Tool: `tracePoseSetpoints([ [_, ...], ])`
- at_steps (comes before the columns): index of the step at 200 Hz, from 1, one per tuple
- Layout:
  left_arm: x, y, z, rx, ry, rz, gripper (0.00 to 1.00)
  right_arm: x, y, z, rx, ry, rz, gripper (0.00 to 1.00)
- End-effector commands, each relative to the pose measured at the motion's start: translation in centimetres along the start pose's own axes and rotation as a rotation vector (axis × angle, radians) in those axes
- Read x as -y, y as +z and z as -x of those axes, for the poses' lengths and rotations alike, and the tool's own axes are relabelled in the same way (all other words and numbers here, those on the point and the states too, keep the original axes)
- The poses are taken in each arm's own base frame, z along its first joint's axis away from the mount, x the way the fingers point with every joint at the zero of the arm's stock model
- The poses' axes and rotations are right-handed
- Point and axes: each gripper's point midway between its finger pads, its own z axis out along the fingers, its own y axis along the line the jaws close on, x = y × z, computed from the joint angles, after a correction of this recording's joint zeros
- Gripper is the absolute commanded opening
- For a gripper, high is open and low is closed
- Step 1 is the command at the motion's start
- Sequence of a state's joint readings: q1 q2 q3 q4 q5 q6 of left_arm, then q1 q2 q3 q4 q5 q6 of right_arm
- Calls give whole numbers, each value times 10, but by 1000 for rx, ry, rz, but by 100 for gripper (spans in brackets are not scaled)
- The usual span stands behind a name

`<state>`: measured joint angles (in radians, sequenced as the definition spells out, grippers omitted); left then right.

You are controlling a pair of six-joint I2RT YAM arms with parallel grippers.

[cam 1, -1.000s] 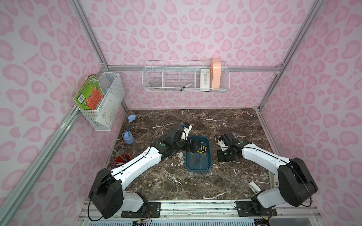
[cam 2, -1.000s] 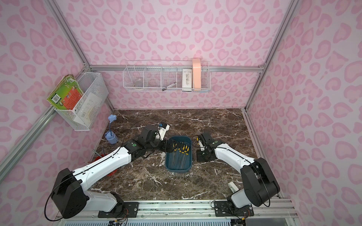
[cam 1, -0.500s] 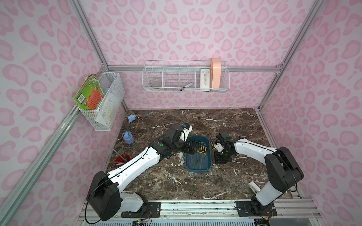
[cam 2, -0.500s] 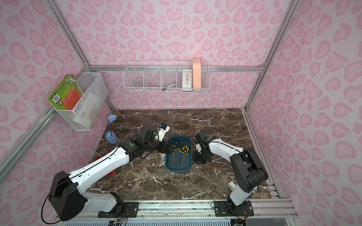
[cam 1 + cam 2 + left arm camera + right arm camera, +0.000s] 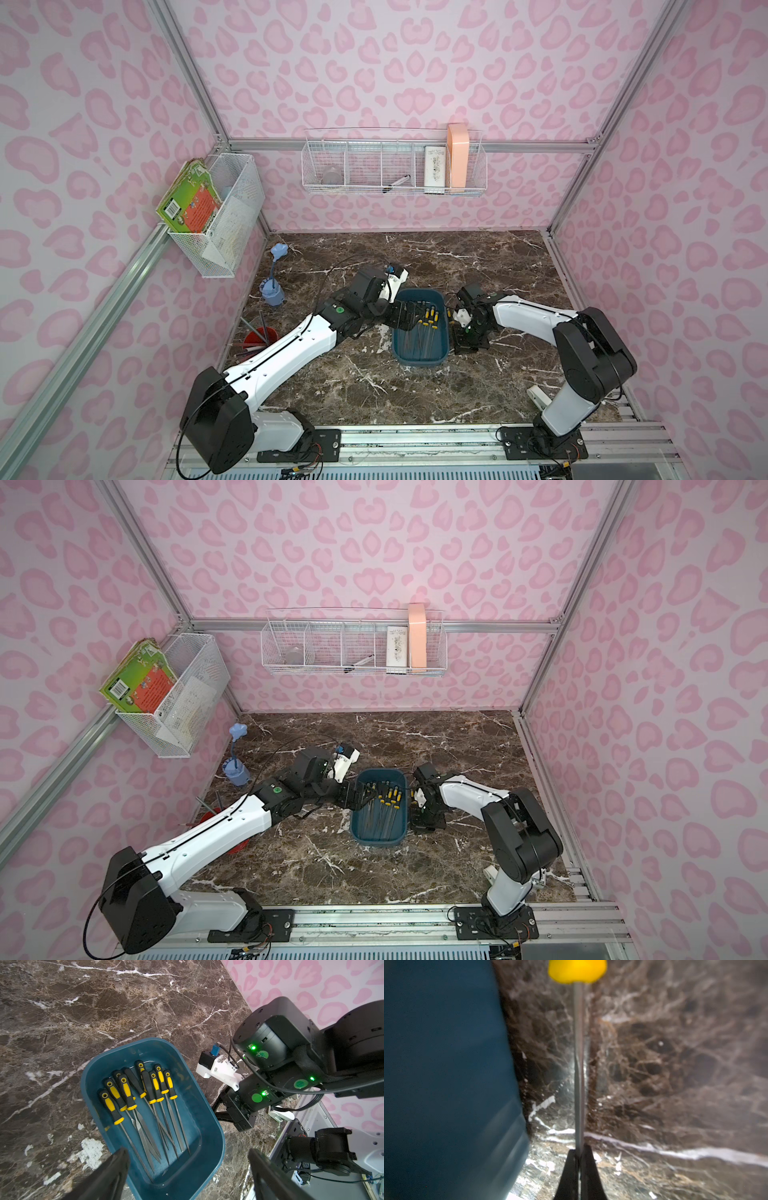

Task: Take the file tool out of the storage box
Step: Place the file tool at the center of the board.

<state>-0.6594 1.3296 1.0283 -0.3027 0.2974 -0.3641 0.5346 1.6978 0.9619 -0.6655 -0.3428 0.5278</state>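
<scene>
File tool (image 5: 579, 1064): out of the storage box (image 5: 446, 1064), shaft clamped in the closed right pincer (image 5: 579, 1153), just beside the box's outer wall above the worktop (image 5: 675, 1064). Long axis runs straight out from that pincer, roughly along the wall, yellow handle at the far end. Left pincer (image 5: 187, 1151): open, empty, hovering over the other files (image 5: 145, 1095).

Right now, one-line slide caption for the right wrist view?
Right arm's fingers clamped on the steel shaft of a yellow-handled file, beside the teal storage box over the marble tabletop.
</scene>
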Motion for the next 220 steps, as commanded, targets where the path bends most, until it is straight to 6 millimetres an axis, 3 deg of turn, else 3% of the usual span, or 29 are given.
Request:
tracePoseSetpoints([
  [1,3,0,0,-3,3,-15,94,2,0,-1,4,10,-9,0],
  [13,3,2,-1,-6,4,-16,94,0,2,-1,2,2,-3,0],
  [63,1,6,-2,-20,5,-4,95,4,6,-2,18,-7,-12,16],
  [120,1,16,-7,-50,6,7,94,9,2,-2,48,-20,-35,19],
  [153,-10,24,-12,-71,9,90,91,13,-29,4,154,-37,-79,21],
  [182,-29,44,-19,-117,21,206,81,7,-75,18,360,-50,-77,22],
  [197,-36,60,-22,-140,15,231,67,-2,-96,26,472,-77,-34,22],
  [220,-45,81,-26,-193,11,267,67,-22,-124,32,624,-122,75,20],
])
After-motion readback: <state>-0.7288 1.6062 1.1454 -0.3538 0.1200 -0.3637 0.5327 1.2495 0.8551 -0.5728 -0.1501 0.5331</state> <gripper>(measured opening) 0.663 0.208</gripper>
